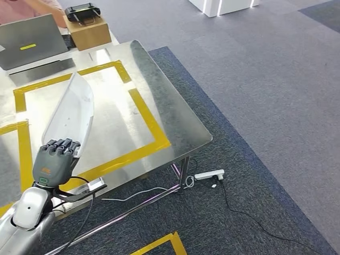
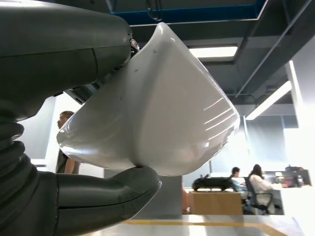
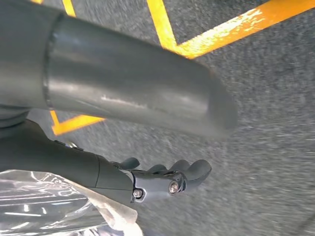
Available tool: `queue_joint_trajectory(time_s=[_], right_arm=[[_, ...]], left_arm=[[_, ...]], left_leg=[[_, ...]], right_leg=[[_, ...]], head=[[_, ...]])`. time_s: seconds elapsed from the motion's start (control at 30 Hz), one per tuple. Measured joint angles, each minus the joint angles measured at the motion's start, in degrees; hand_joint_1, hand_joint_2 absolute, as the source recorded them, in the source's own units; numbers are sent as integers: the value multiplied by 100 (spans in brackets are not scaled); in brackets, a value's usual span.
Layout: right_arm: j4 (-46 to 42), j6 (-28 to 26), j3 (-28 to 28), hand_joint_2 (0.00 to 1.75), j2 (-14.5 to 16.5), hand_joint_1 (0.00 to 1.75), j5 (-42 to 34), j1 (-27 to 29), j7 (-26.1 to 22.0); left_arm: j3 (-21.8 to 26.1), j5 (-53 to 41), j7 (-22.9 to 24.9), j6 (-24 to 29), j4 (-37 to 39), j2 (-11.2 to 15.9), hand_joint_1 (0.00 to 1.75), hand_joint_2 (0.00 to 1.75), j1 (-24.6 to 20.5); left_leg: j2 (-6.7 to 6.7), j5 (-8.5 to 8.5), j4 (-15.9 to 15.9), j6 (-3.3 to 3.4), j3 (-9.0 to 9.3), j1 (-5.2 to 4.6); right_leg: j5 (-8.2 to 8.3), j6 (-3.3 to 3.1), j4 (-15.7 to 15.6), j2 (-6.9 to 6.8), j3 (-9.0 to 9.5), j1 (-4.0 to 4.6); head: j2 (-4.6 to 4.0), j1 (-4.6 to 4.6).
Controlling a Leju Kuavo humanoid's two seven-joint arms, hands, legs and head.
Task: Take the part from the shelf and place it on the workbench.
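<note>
Risk: part point(image 1: 70, 114) could slip from left hand point(image 1: 54, 162), gripped only at its lower end, or drop off bench point(image 1: 176, 125) edge if released early | part: white glossy curved shell, held tilted above bench | right hand point(image 3: 167, 179): hanging, fingers loose, holding nothing

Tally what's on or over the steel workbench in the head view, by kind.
White curved plastic shell part, held by the left hand: 1
Total: 1
</note>
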Motion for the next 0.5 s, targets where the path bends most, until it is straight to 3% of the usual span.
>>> queue_joint_trajectory(time_s=[0.07, 0.13, 0.17, 0.2, 0.27, 0.33, 0.4, 0.43, 0.47, 0.5], right_arm=[[0, 1, -1, 0, -5, 0, 1, -4, -1], [1, 5, -1, 0, -8, 0, 7, -6, -2], [1, 7, -1, 0, -8, 0, 10, -6, -2], [1, 8, -1, 0, -6, 0, 13, -9, -2], [1, 8, -4, 0, -2, 0, 15, -12, -4], [-1, 7, -10, 0, -1, 0, 16, -6, -7], [-1, 7, -17, 0, -3, 0, 16, 2, -10], [-1, 7, -20, 0, -3, 0, 16, 2, -14], [0, 7, -22, 0, -2, 0, 19, 2, -17], [1, 7, -25, 0, -2, 0, 24, 0, -23]], left_arm=[[1, 0, 3, -1, 0, -1, 175, 175, -8], [1, 1, 10, -2, 0, -1, 175, 175, -19], [1, 1, 15, -3, 0, 2, 175, 175, -17], [1, 1, 16, -4, 0, 7, 175, 175, -8], [2, 2, 17, -5, 1, 25, 175, 175, 4], [4, 5, 19, -5, 2, 35, 175, 175, -16], [2, 8, 22, -9, 4, 31, 175, 175, -18], [0, 8, 24, -13, 5, 27, 175, 175, -6], [-1, 8, 26, -16, 7, 27, 175, 175, 4], [-1, 9, 29, -19, 8, 27, 175, 175, 8]], left_leg=[[-154, -5, 22, -40, -3, 3], [-289, 16, 37, -119, -46, 12], [-356, 37, 32, -164, -70, 21], [-417, 58, 18, -205, -87, 31], [-273, -7, 108, -271, -140, 19], [66, -290, 609, -317, -367, 3], [223, -602, 1351, -345, -709, 16], [246, -643, 1567, -348, -804, 20], [261, -574, 1567, -344, -795, 21], [286, -412, 1347, -329, -675, 17]], right_leg=[[377, -17, -772, 248, 325, -40], [460, -49, -1155, 443, 523, -61], [444, -74, -1182, 435, 552, -54], [450, -112, -1193, 369, 569, -53], [475, -188, -1239, 225, 597, -64], [478, -245, -1267, 62, 621, -62], [458, -275, -1265, -109, 628, -40], [447, -282, -1264, -193, 634, -32], [434, -284, -1263, -275, 646, -26], [420, -279, -1263, -348, 665, -20]], head=[[0, 0], [0, 2], [0, 3], [0, 2], [0, -19], [0, -53], [0, -69], [0, -70], [0, -71], [0, -72]])
